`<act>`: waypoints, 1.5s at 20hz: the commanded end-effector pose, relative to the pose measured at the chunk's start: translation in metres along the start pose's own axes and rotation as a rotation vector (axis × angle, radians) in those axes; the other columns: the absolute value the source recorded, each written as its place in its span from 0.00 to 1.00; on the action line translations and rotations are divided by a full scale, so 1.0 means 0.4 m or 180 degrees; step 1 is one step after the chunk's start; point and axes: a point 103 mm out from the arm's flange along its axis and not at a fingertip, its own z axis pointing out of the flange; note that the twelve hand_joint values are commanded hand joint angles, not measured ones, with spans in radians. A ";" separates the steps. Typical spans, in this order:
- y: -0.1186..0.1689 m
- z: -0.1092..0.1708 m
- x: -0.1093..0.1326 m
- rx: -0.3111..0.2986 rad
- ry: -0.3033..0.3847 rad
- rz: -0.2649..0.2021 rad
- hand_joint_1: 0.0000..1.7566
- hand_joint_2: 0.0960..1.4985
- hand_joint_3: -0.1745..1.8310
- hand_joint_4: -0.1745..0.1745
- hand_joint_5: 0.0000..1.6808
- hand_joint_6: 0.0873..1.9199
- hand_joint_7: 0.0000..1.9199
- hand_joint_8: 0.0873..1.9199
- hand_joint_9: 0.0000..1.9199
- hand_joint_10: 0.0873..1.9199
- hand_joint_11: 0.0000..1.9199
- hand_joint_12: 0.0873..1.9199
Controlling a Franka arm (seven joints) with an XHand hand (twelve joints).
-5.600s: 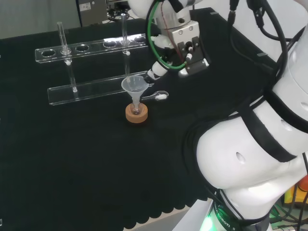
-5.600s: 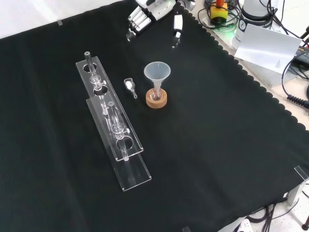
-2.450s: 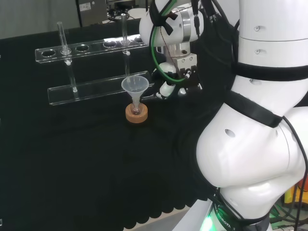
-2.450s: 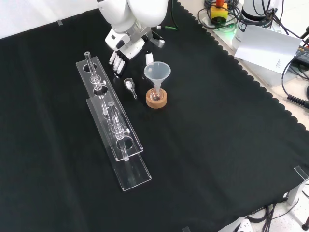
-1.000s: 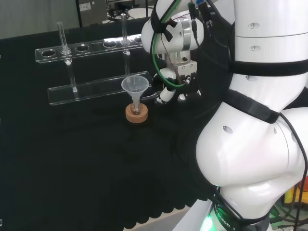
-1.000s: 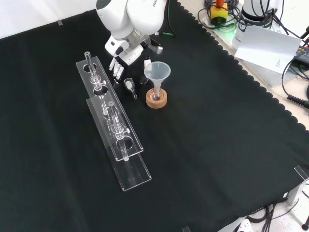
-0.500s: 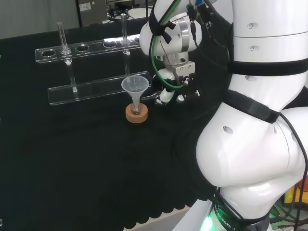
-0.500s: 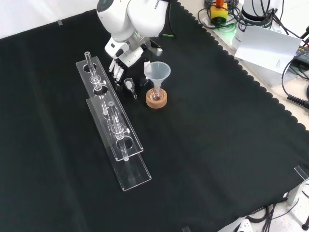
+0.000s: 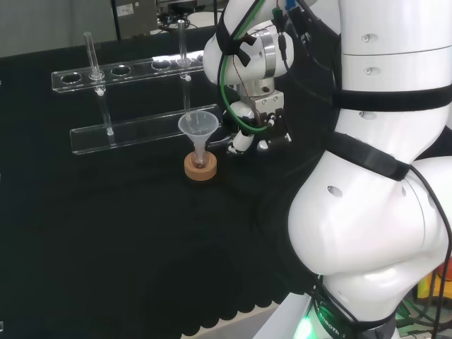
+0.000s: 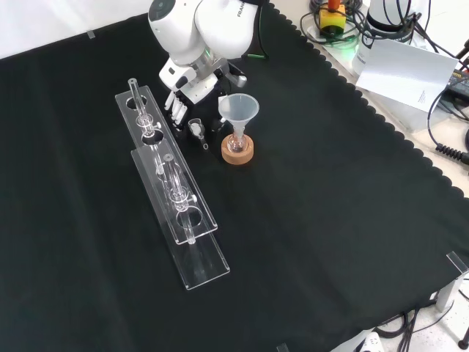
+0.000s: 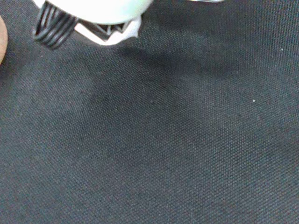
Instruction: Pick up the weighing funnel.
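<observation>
Hand (image 10: pixel 187 86) has dropped close over the weighing funnel (image 10: pixel 196 128), fingers straight and spread to either side, nothing held yet; closing looks next.

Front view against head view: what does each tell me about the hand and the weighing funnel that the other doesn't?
Front view: the weighing funnel lies on the cloth between the hand's straight fingers and the funnel. Head view: the hand is low over the cloth, right of the cork ring. Both: the funnel upright on its ring, the clear rack beside it.
</observation>
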 end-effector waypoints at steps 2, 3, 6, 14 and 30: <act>0.000 0.001 0.000 0.0019 0.0007 0.0010 0.56 0.35 0.44 0.39 0.30 0.31 0.31 0.35 0.41 0.25 0.25 0.64; 0.001 0.003 -0.001 0.0023 0.0012 0.0010 0.56 0.35 0.44 0.40 0.30 0.31 0.32 0.35 0.41 0.25 0.25 0.64; 0.001 0.006 0.000 0.0017 0.0016 0.0023 0.56 0.35 0.44 0.40 0.30 0.32 0.32 0.35 0.42 0.25 0.26 0.64; 0.002 0.009 -0.003 0.0022 0.0009 0.0027 0.56 0.35 0.44 0.42 0.30 0.34 0.32 0.35 0.42 0.25 0.26 0.64; 0.013 0.016 -0.006 0.0042 -0.0011 0.0078 0.56 0.37 0.45 0.52 0.38 0.39 0.33 0.35 0.44 0.25 0.27 0.64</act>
